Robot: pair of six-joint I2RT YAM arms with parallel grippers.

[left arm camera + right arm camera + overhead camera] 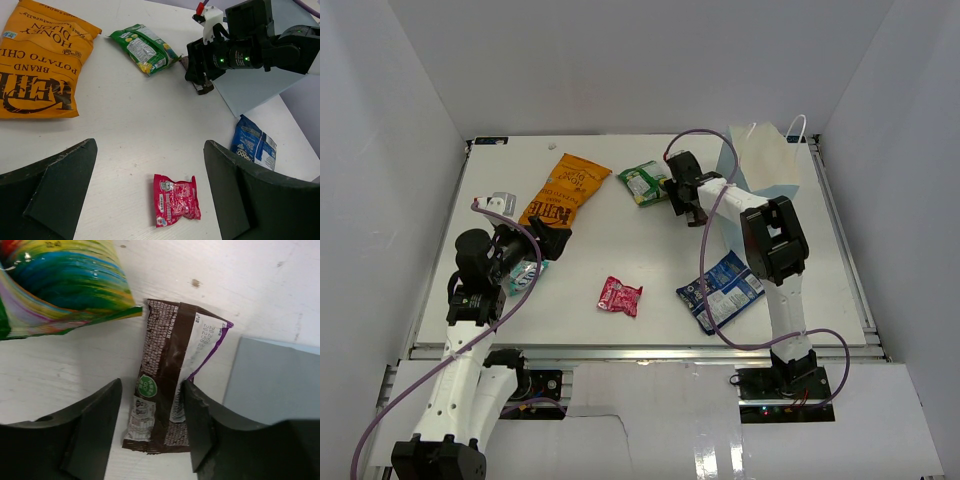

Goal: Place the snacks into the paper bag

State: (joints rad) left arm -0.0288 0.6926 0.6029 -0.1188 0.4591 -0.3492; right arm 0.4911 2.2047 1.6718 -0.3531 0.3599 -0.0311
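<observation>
My right gripper (682, 203) is open and low over the table, its jaws either side of the dark brown bar (167, 390). The right finger (197, 415) touches the bar and the left finger stands apart from it. The green packet (643, 182) lies just beside it, with the light-blue paper bag (762, 160) standing upright at the back right. My left gripper (550, 240) is open and empty above the table. The small red packet (175, 199) shows between its fingers. The orange chip bag (565, 190), small teal packet (527, 273) and blue-and-white packet (722, 290) lie on the table.
White walls enclose the table (650, 250) on three sides. Purple cables loop from both arms over the table.
</observation>
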